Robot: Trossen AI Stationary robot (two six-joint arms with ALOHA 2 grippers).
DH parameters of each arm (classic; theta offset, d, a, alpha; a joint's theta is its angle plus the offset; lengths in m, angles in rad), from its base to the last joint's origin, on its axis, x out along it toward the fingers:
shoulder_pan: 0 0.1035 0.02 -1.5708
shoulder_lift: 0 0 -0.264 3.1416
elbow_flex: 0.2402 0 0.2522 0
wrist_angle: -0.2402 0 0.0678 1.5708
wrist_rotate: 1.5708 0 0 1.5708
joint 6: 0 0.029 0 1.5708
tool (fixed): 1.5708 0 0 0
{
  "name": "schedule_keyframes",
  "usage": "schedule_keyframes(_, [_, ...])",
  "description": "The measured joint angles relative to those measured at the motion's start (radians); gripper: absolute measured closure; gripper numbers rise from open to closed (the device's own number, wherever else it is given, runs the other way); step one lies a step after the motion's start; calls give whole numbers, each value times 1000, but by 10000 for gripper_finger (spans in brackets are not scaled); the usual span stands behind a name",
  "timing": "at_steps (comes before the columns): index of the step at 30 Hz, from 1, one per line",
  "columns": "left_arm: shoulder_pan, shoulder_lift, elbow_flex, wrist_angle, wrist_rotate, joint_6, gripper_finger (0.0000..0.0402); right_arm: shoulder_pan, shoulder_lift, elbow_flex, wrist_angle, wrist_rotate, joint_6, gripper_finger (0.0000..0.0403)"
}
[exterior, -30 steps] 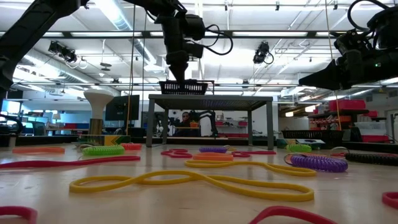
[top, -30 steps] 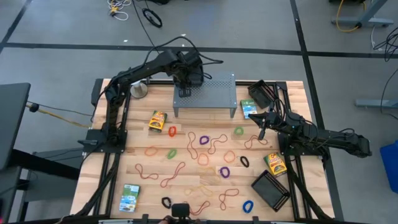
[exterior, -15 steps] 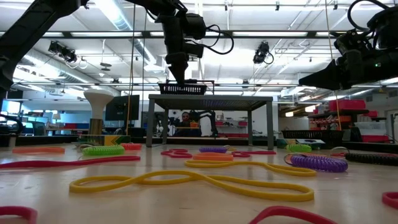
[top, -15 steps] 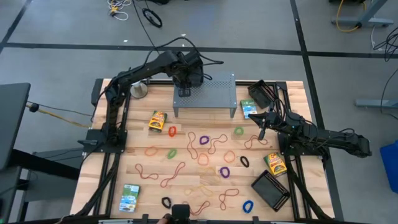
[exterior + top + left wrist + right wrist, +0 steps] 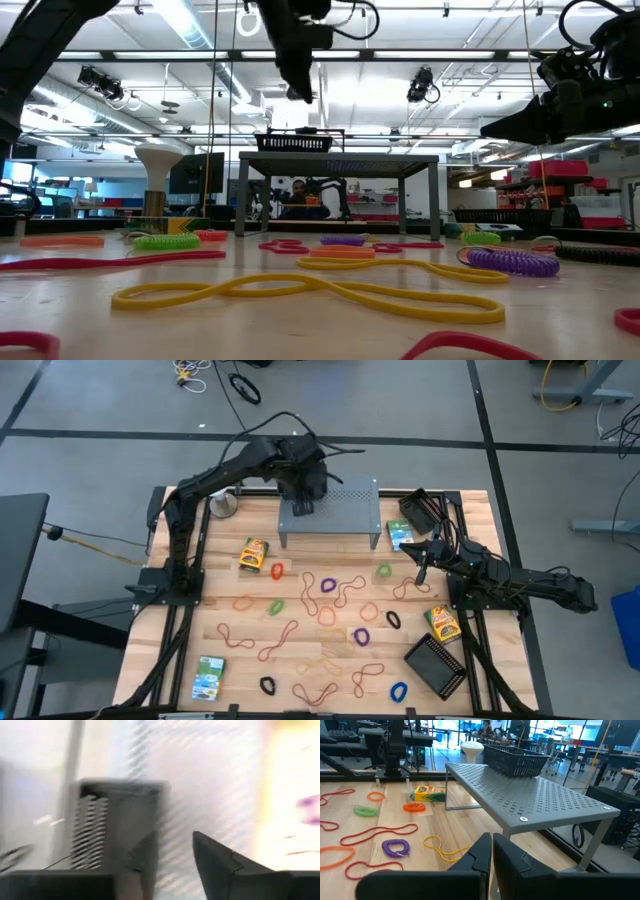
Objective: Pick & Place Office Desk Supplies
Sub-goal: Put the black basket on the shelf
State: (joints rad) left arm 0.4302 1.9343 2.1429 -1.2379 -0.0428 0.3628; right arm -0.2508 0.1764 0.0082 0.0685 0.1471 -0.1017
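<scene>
Near the front table edge in the low view lies a long yellow rubber-band loop [image 5: 310,291], flat on the wooden table [image 5: 90,330]. Behind it, coloured loops are scattered across the table's middle, including a purple coiled band [image 5: 514,262] and a green coiled band [image 5: 166,241].

Right gripper [image 5: 421,571] hangs above the right side of the table, near a tangled red loop [image 5: 410,589]; its 2 fingers [image 5: 479,854] are pressed together on nothing.

Farther back, 1 small black mesh tray [image 5: 295,141] sits upright on the left part of the grey perforated metal shelf [image 5: 338,158]. Left gripper [image 5: 296,92] hangs above the tray, clear of it. In the left wrist view its fingers [image 5: 212,855] stand partly apart with nothing between them.
</scene>
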Motion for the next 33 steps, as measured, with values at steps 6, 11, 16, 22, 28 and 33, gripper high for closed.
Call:
schedule_keyframes(6, [-46, -29, -119, 141, 155, -17, 388, 0, 0, 0, 0, 0, 0, 375])
schedule_keyframes(11, [-112, -157, -422, 492, 158, -64, 393, 0, 0, 0, 0, 0, 0, 375])
schedule_keyframes(16, [-178, -325, -796, 913, 147, -151, 391, 0, 0, 0, -1, -1, 0, 375])
schedule_keyframes(22, [-259, -516, -1174, 1337, 120, -256, 391, 0, 0, 0, -1, 0, 0, 375])
schedule_keyframes(28, [-332, -638, -1447, 1616, -13, -283, 391, 0, 0, 0, -2, 0, 0, 375])
schedule_keyframes(33, [-353, -694, -1602, 1758, -29, -348, 391, 0, 0, 0, -3, 0, 0, 375])
